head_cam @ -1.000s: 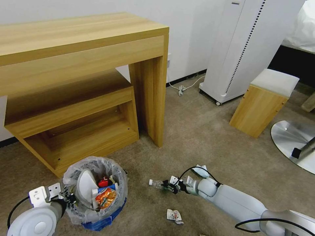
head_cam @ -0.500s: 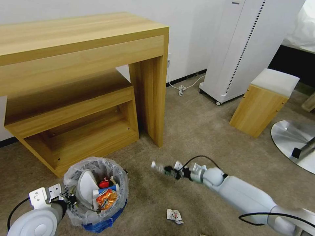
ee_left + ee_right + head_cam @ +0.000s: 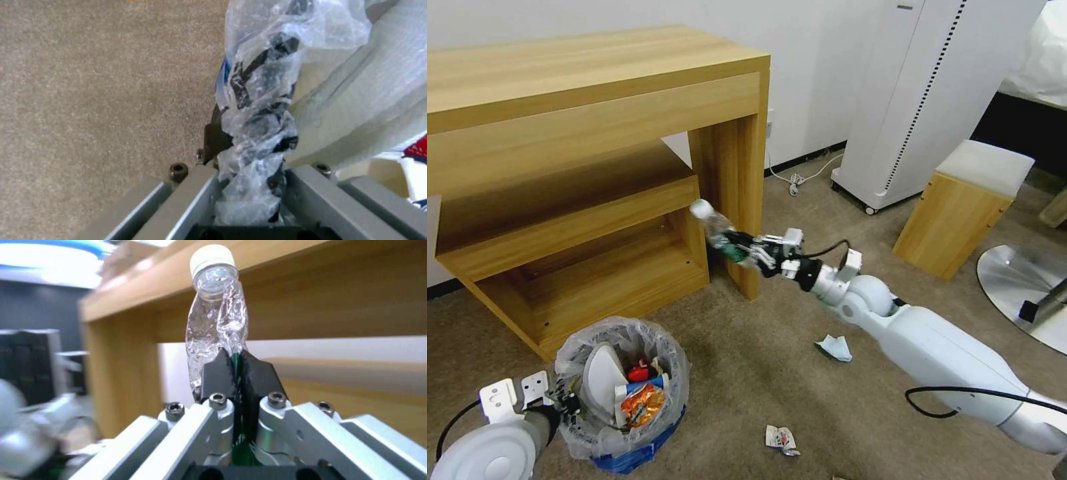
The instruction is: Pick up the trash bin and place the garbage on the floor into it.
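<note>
No readable text anywhere. The bottle (image 3: 217, 316) carries a green label, but its print can't be made out. The orange packet (image 3: 642, 403) and red-white wrapper (image 3: 781, 439) show colours only, no legible brand. The white appliance (image 3: 924, 87) has a small dark mark at its top edge, unreadable.

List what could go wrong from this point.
1. The right gripper pinches the crushed bottle only at its lower end, so the bottle could slip or swing out.
2. The bottle hangs close to the wooden desk and could hit it.
3. The left gripper holds the trash bin by its rim and plastic bag; the bag may tear or slide.
</note>
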Motion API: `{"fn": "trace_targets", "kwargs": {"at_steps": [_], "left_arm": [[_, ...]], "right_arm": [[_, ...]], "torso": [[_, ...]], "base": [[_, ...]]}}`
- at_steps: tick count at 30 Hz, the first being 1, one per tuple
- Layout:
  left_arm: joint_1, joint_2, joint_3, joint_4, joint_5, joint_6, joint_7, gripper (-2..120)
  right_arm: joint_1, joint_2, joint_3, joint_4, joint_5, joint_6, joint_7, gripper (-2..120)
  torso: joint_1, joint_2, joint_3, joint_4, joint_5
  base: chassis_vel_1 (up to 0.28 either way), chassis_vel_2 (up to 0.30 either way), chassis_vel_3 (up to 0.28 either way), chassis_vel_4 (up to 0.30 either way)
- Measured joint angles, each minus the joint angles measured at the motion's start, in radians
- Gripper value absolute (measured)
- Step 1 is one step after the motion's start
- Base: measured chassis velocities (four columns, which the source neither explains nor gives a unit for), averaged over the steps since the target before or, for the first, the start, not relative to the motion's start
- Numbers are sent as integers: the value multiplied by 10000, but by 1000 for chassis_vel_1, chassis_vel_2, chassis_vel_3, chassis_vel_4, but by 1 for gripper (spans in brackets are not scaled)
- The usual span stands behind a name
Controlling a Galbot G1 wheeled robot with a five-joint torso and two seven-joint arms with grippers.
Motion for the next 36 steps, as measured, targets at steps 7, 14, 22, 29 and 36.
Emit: {"fn": "trace_targets", "kwargs": {"at_steps": [7,14,22,29,36], "left_arm": [[348,178,-204,-325,-238,-14,-100,0],[623,132,-367,-457,-255,-22,-112,0],[773,-19,-466,-517,-194,-23,-113,0],[793,-64,-463,-553,-188,-24,-106,0],[778,-51,-454,-502,-186,-24,-88,0]], "right_arm": [[717,729,-1759,-185,43,-159,63,2],[1131,1592,-3415,-1082,-423,-48,177,2],[1284,2148,-3962,-1708,-892,-38,687,6],[1229,2059,-3991,-1717,-1087,-305,870,32],[1032,1914,-3934,-1732,-1254,-331,907,53]], "torso": [[0,0,-1,0,-2],[1,0,0,1,-2],[0,0,0,1,-1],[0,0,0,-1,-1],[0,-1,0,-2,1]], "base": [[0,0,0,0],[0,0,0,0],[0,0,0,0],[0,0,0,0],[0,0,0,0]]}}
